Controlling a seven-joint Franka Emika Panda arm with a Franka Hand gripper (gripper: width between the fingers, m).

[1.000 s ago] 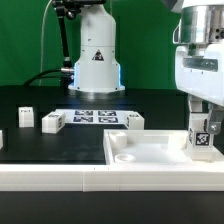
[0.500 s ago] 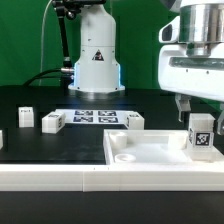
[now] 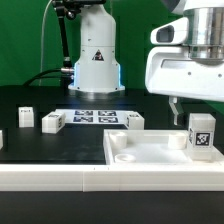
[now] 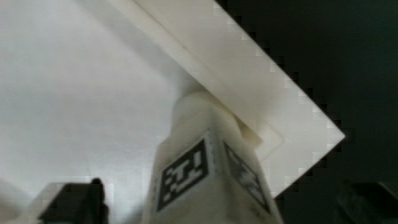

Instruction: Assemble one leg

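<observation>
One leg (image 3: 202, 135), a small white block with a black-and-white tag, stands upright in the corner of the large flat white piece with raised rim (image 3: 130, 152) at the exterior view's right. My gripper (image 3: 198, 108) hangs just above it, open, with one finger (image 3: 174, 112) clear of the leg's side. In the wrist view the leg (image 4: 210, 165) rises between the two dark fingertips (image 4: 75, 200), which stand apart from it. My gripper (image 4: 222, 208) holds nothing. The flat piece (image 4: 89, 90) fills the wrist view behind the leg.
Three more white leg blocks (image 3: 25, 116) (image 3: 52, 122) (image 3: 132, 121) lie on the black table around the marker board (image 3: 95, 116). The arm's base (image 3: 95, 60) stands at the back. A white rail (image 3: 60, 178) runs along the front.
My gripper has let go of the leg. The leg stays standing in the corner of the flat piece.
</observation>
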